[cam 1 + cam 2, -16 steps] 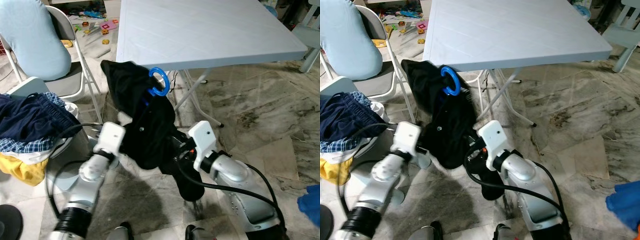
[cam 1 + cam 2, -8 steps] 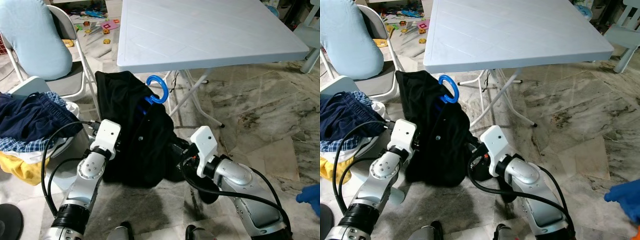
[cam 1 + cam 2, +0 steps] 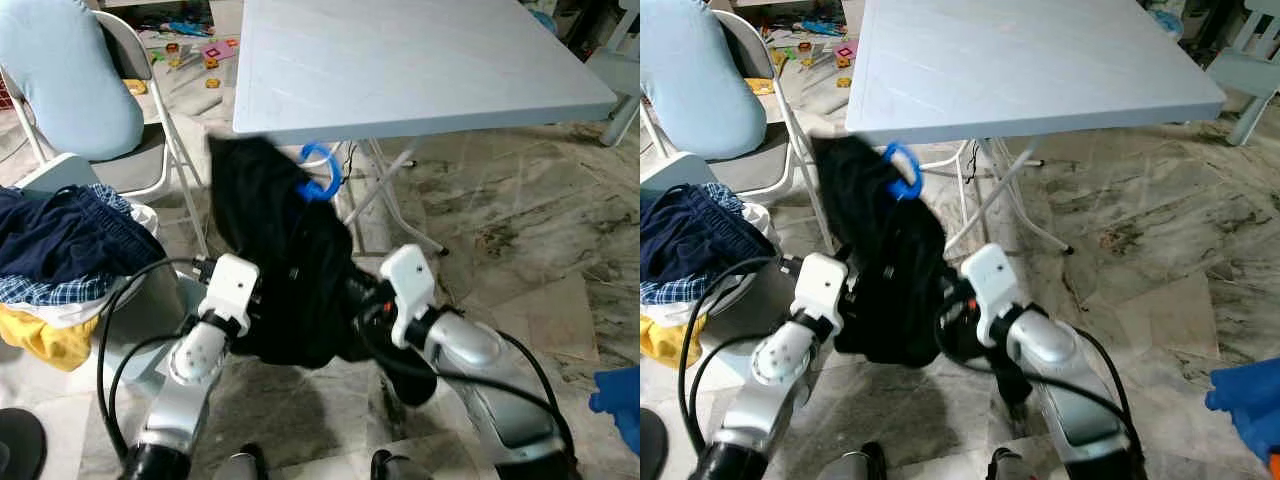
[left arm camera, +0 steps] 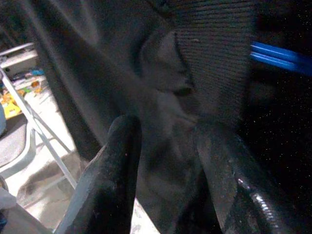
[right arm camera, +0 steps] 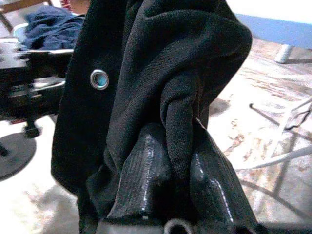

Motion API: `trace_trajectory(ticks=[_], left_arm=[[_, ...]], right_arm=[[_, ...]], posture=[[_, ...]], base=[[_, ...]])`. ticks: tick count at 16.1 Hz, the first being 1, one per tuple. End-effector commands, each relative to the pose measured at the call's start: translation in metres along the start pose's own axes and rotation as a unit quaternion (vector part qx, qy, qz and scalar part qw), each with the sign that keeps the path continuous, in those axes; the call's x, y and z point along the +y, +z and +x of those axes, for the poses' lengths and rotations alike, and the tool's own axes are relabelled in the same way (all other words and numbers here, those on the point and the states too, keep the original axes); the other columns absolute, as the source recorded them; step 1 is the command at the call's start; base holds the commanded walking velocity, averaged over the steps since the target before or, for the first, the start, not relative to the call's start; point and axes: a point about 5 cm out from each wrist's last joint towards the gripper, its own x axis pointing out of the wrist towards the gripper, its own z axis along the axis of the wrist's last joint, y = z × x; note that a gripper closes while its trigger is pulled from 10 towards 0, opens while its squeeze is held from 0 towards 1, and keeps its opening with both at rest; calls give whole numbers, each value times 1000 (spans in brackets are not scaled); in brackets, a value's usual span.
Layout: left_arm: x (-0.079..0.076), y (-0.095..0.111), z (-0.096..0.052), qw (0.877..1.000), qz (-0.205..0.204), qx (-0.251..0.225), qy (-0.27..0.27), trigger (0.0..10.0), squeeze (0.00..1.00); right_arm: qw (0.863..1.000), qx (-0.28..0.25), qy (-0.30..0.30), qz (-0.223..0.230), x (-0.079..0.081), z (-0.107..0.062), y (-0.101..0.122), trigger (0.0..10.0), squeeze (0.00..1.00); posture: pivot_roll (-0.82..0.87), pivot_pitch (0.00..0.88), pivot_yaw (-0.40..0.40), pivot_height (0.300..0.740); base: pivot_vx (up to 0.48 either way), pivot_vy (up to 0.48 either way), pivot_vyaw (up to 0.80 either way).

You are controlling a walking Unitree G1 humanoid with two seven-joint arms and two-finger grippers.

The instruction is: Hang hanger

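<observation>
Blue plastic marks the hanger (image 3: 318,172), whose round hook pokes out of a black garment (image 3: 285,265) draped over it, just below the near edge of the pale table (image 3: 420,60). The hook sits close under that edge, in front of the table's folding metal legs (image 3: 385,190), with only a narrow gap to the tabletop above.

The right arm holds the bundle up over the marble floor (image 3: 520,240). The right gripper (image 5: 170,168) has its two fingers pinched together on a fold of the black cloth, near a small metal eyelet (image 5: 99,78). The left gripper (image 4: 168,161) has its fingers spread apart with the dark fabric lying between and against them; a strip of the blue hanger shows just beyond.

Open floor lies to the robot's right of the table legs, and a patch of blue cloth (image 3: 618,400) rests at that far edge. To the left stands a folding chair (image 3: 150,130) with a light blue cover (image 3: 75,75), close to the garment. Nearer, a basket (image 3: 60,175) is heaped with dark blue, checked and yellow laundry (image 3: 60,260). Small colourful toys (image 3: 190,55) are scattered on the floor beyond the chair.
</observation>
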Motion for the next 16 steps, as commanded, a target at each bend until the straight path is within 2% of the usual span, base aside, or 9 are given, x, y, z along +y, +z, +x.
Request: trace_trajectory(ticks=[1, 5, 11, 14, 15, 16], left_arm=[[-1, 4, -4, 1000, 13, -10, 5, 10000, 0], [-10, 5, -6, 1000, 27, -8, -6, 10000, 0], [-2, -6, 12, 999, 41, 10, -7, 10000, 0], [-2, -7, 18, 999, 42, 11, -9, 10000, 0], [-1, -6, 19, 999, 42, 4, -6, 3608, 0], [2, -4, 19, 999, 50, -1, 3, 0, 0]], right_arm=[[1000, -27, -5, -10, 0, 4, 10, 10000, 0], [999, -35, -2, -6, 1, 9, 13, 10000, 0], [996, -46, 74, 10, 18, 0, 22, 10000, 0], [994, -63, 89, 29, 24, 0, 32, 10000, 0], [992, -74, 99, 33, 26, 0, 40, 10000, 0], [992, -74, 101, 31, 26, 0, 41, 10000, 0]], posture=[[-78, 181, 32, 740], [-75, 179, 31, 740], [-96, 179, 37, 740], [-104, 179, 39, 740], [-106, 179, 40, 740], [-105, 179, 40, 740]], base=[[0, 0, 0], [0, 0, 0], [0, 0, 0], [0, 0, 0], [0, 0, 0], [0, 0, 0]])
